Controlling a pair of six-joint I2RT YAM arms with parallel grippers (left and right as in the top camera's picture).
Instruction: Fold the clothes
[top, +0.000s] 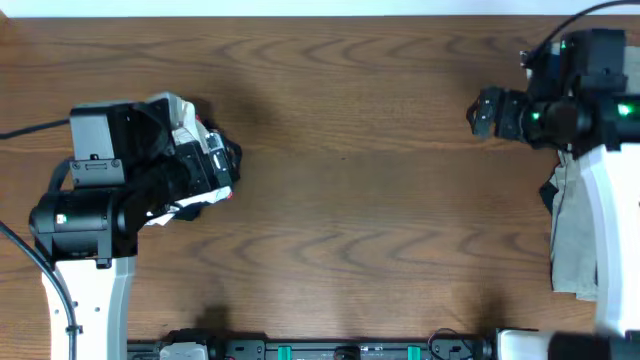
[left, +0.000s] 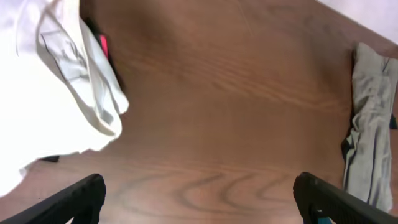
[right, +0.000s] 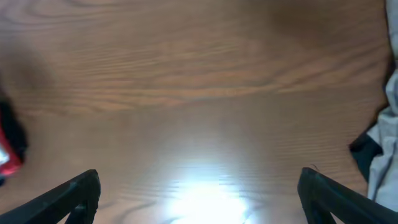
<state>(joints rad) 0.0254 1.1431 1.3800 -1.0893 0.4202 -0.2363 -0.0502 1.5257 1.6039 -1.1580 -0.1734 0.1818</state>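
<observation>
- Two robot arms are moving over a wooden table (top: 340, 200), with the clothes lying in two heaps at opposite ends and none of them looking folded.
- The left gripper (left: 198, 202) is hanging with its jaws spread wide and nothing between them. Just beside it, at the table's left end, a white top (left: 56, 87) is lying crumpled with a black garment (top: 228, 160).
- The right gripper (top: 484, 112) is open just as wide and just as empty, over bare wood towards the far right corner.
- The pale grey-green shorts (top: 572, 235) are lying bunched in a long strip at the right edge, partly under the right arm and well apart from the other heap.
- By the look of things, the job is sitting at its opening step — choosing a garment and bringing it to the bare middle.
- The next move is calling for one gripper to come down on an edge of cloth, pinch it and drag it out flat. The shorts, near the right gripper, are looking like the simpler start — on the left, two tangled garments are likely to lift together.
</observation>
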